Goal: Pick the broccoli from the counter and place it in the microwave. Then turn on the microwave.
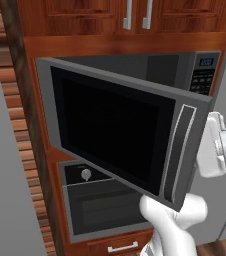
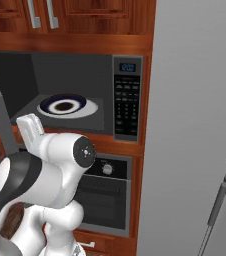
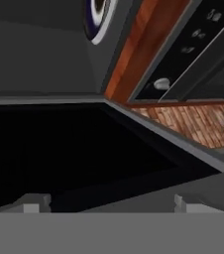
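We saw the microwave (image 2: 75,95) door (image 1: 120,130) open, plate (image 2: 63,105) inside without broccoli. Pincer (image 3: 109,203) was released, empty; everything remained.

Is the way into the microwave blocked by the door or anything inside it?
No. The microwave door stands swung open, and the cavity holds just a plate on its floor. No broccoli shows; the gripper is open, holding nothing.

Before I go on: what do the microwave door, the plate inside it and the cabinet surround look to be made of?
Microwave door: dark glossy glass pane in a matte grey frame, probably metal or plastic; it stands swung open. Plate on the microwave floor: glazed ceramic by its look, white rim with a dark blue ring and a dark centre. Cabinet surround: reddish-brown wood with visible grain, slightly polished.
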Robot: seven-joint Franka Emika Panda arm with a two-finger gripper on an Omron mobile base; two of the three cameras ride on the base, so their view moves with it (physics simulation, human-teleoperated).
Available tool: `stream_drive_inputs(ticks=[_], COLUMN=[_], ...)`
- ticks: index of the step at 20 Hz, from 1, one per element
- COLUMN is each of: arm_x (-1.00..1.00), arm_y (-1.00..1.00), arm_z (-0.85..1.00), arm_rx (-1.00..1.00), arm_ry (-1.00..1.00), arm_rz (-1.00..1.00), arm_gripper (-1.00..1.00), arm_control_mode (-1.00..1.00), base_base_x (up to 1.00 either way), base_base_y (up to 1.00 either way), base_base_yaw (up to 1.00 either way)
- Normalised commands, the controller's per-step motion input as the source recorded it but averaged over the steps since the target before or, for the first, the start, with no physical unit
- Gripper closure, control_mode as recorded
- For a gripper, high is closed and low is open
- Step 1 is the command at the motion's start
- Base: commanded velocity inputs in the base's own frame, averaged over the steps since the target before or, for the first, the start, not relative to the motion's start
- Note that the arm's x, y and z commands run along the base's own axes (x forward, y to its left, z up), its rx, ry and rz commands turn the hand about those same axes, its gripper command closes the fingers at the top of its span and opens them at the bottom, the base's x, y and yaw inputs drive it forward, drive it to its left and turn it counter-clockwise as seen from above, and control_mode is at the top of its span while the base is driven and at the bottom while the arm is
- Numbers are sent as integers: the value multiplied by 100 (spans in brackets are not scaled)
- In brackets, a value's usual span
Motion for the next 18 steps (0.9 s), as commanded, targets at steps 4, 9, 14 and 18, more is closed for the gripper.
stream_drive_inputs(ticks=[4,9,14,18], arm_x=[-30,-50,-52,-44], arm_y=[64,54,53,65], arm_z=[-10,-9,-10,-18], arm_rx=[0,2,13,20], arm_ry=[3,5,8,6], arm_rz=[6,8,8,6], arm_gripper=[-100,-100,-100,-100], arm_control_mode=[-100,-100,-100,-100], base_base_x=[0,0,0,0], base_base_y=[0,0,0,0], base_base_yaw=[0,0,0,0])
